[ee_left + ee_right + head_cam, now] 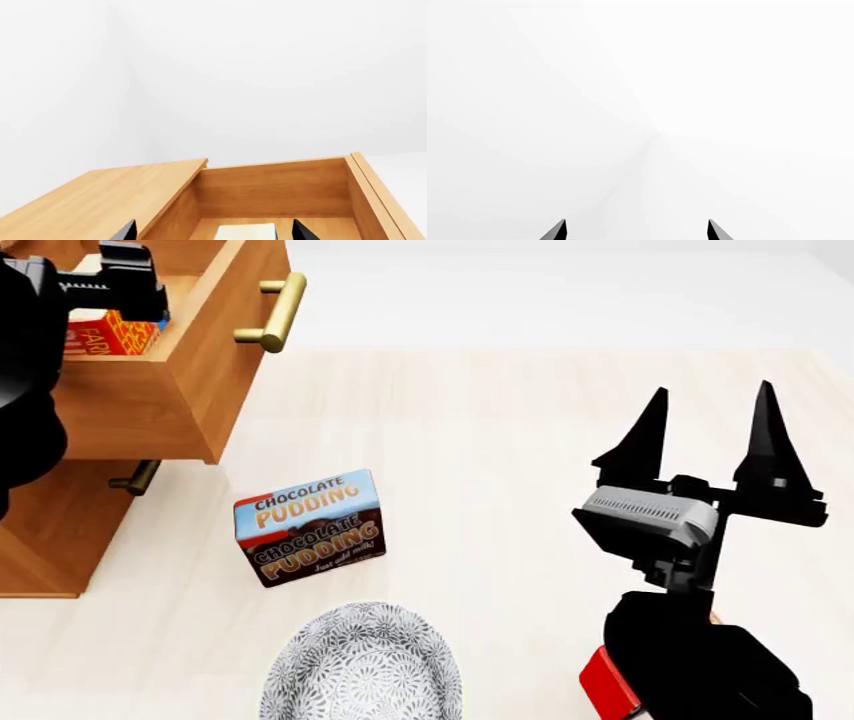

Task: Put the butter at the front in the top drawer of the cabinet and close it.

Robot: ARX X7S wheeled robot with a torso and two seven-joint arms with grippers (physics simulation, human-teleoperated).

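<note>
the left gripper (213,234) hangs over the open top drawer (200,360), fingers spread apart, a pale carton top between them. the butter (107,335), lettered "farm…", sits inside that drawer. the right gripper (707,435) is spread wide, empty, well right of the drawer. below the drawer front stands a box (311,527) reading "chocolate pudding".

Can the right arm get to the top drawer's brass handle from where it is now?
Probably yes: the right pincer is open and empty, and bare floor lies between it and the handle; the pudding box sits lower, off that line.
</note>
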